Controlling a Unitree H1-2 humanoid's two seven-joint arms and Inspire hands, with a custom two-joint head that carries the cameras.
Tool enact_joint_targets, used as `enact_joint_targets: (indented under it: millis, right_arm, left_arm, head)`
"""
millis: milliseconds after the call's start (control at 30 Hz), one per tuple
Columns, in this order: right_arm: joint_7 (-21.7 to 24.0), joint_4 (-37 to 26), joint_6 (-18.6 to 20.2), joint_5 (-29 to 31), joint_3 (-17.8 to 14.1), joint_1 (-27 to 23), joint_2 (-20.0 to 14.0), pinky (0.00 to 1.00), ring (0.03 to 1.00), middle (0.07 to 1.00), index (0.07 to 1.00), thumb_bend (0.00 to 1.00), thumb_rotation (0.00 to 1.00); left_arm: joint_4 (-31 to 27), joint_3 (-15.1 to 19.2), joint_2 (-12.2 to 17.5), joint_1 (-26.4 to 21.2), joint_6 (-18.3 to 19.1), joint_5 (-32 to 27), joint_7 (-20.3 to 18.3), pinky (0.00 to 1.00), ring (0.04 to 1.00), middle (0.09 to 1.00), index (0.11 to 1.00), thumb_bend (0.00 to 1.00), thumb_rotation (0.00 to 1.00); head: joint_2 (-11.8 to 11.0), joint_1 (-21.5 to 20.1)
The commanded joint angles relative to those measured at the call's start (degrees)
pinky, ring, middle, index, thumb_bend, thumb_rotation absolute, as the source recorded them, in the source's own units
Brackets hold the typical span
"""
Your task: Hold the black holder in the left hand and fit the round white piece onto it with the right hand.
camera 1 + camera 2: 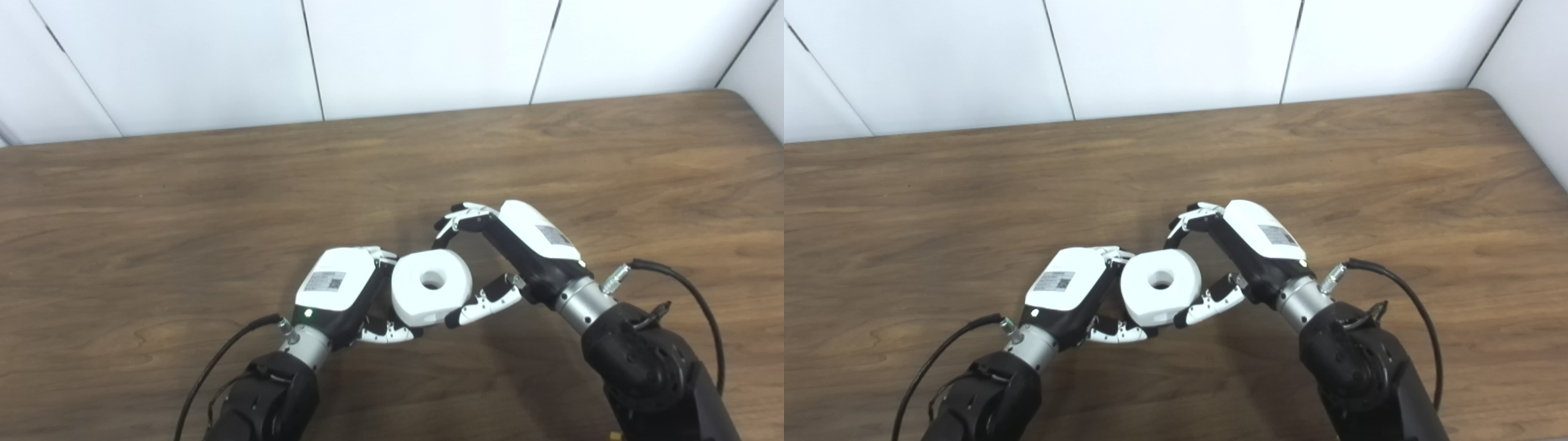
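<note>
The round white piece point(431, 286) sits between both hands; right hand point(511, 248) fingers curl around it, thumb beneath; left hand point(343, 291) fingers press its other side; black holder hidden.

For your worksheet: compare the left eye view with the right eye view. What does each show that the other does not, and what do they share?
Only the left eye view: a dark strip at the wall's far left edge.

Only the right eye view: more of the side wall at the right, past the table's rounded corner.

Both: the round white piece, its centre hole facing up, between the left hand and the right hand, above the wooden table. The black holder cannot be made out in either view.
</note>
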Motion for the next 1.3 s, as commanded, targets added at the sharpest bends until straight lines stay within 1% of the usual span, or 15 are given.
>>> enact_joint_targets:
  millis: [0,33,67,133,300,333,367,433,467,533,633,867,1033,1167,1267]
  right_arm:
    - [0.8,-0.1,-0.9,-1.1,0.6,-1.0,-0.6,0.79,0.89,0.78,0.539,0.72,0.28]
    - [0.9,-0.2,-0.8,-1.2,0.6,-1.0,-0.6,0.79,0.89,0.78,0.572,0.84,0.35]
    - [1.1,-0.3,-0.6,-1.0,0.6,-1.0,-0.6,0.79,0.89,0.78,0.584,0.89,0.38]
    - [1.6,-0.3,-0.4,-1.0,0.5,-1.0,-0.8,0.81,0.895,0.785,0.601,0.93,0.4]
    - [2.9,-0.2,0.6,-0.9,0.1,-0.9,-0.8,0.84,0.908,0.799,0.633,0.98,0.42]
    - [3.2,-0.3,0.9,-0.9,0.0,-0.9,-0.8,0.85,0.918,0.812,0.669,0.99,0.43]
    - [3.5,-0.2,1.3,-0.4,-0.1,-0.9,-0.7,0.86,0.921,0.817,0.681,0.99,0.43]
    - [3.8,-0.1,1.9,0.4,-0.4,-0.8,-0.6,0.88,0.947,0.836,0.828,1.0,0.43]
    - [3.9,0.0,2.1,0.6,-0.5,-0.8,-0.6,0.88,0.951,0.84,0.851,1.0,0.43]
    - [4.0,0.1,2.2,0.7,-0.5,-0.8,-0.8,0.9,0.967,0.859,0.927,1.0,0.43]
    - [4.2,0.5,2.5,0.8,-0.4,-0.8,-0.9,0.91,0.969,0.877,0.981,1.0,0.45]
    - [3.9,0.7,2.4,1.3,-0.8,-0.7,-1.0,0.94,0.976,0.893,1.0,1.0,0.46]
    - [4.0,0.2,2.4,1.0,-1.0,-1.1,-1.2,0.94,0.973,0.898,1.0,1.0,0.47]
    - [5.3,-1.2,3.7,0.6,-1.4,-1.9,-1.5,0.95,0.981,0.906,1.0,1.0,0.48]
    - [7.0,-3.0,4.7,0.6,-2.2,-2.5,-1.9,0.97,0.989,0.919,1.0,1.0,0.5]
  left_arm:
    - [0.1,-1.5,-0.2,0.4,-0.5,0.1,-2.7,0.85,0.853,0.777,0.487,0.52,0.05]
    - [0.2,-1.5,-0.2,0.4,-0.5,0.1,-2.7,0.85,0.853,0.776,0.487,0.52,0.05]
    - [0.2,-1.5,-0.2,0.5,-0.6,0.0,-2.6,0.85,0.853,0.776,0.487,0.52,0.05]
    - [0.3,-1.5,-0.2,0.5,-0.7,0.2,-2.3,0.84,0.85,0.773,0.487,0.52,0.05]
    - [0.2,-1.5,-0.2,0.5,-0.5,0.1,-2.6,0.85,0.854,0.775,0.486,0.52,0.05]
    - [0.2,-1.5,-0.2,0.5,-0.5,0.1,-2.6,0.85,0.853,0.775,0.486,0.52,0.05]
    - [0.2,-1.6,-0.2,0.4,-0.5,0.2,-2.8,0.85,0.852,0.775,0.486,0.52,0.05]
    - [0.2,-1.6,-0.2,0.4,-0.4,0.3,-3.0,0.85,0.855,0.777,0.487,0.52,0.05]
    - [0.3,-1.7,-0.2,0.3,-0.4,0.4,-3.0,0.85,0.855,0.777,0.487,0.52,0.05]
    - [0.4,-1.8,-0.2,0.3,-0.5,0.5,-3.0,0.84,0.851,0.775,0.486,0.52,0.05]
    - [0.5,-2.0,-0.3,0.1,-0.4,0.7,-3.3,0.84,0.845,0.77,0.486,0.52,0.05]
    - [0.8,-2.3,-0.2,-0.2,0.1,0.6,-4.5,0.84,0.847,0.77,0.486,0.52,0.05]
    - [0.9,-2.3,-0.2,-0.2,0.2,0.7,-4.7,0.84,0.845,0.768,0.486,0.52,0.05]
    - [1.0,-2.2,-0.2,-0.2,0.0,0.7,-4.5,0.83,0.842,0.766,0.486,0.52,0.05]
    - [1.1,-2.2,-0.3,-0.1,0.1,0.8,-4.4,0.83,0.842,0.767,0.486,0.52,0.05]
  head:
    - [0.1,0.0]
    - [0.1,0.0]
    - [0.1,0.0]
    - [0.1,0.0]
    - [0.2,0.0]
    - [0.2,0.0]
    - [0.2,0.0]
    - [0.2,0.0]
    - [0.2,0.0]
    - [0.2,0.1]
    - [0.0,0.1]
    - [-0.2,0.1]
    - [-0.2,0.1]
    - [-0.5,0.0]
    - [-0.5,0.0]
